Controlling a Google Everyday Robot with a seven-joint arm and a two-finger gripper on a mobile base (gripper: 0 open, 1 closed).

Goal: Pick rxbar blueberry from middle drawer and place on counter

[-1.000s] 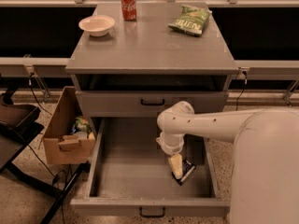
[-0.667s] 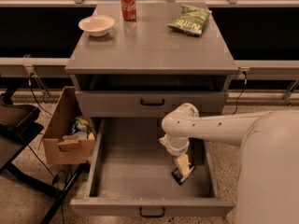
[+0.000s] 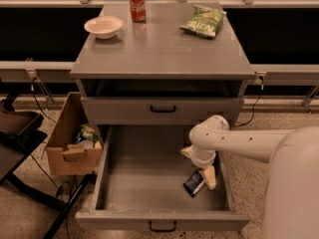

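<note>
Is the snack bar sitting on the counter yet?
No, the rxbar blueberry is down in the open middle drawer, beside the gripper.

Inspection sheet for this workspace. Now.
Surface: counter carries a bowl, a can and a chip bag.
Job's things: rxbar tilted, at the right of the open middle drawer; not yet on the counter.
Clutter: cardboard box with items, left of the drawer.
Grippers: gripper down in the drawer, at the rxbar.
Cables: left cable; right cable.
Surroundings: black stand at left.
</note>
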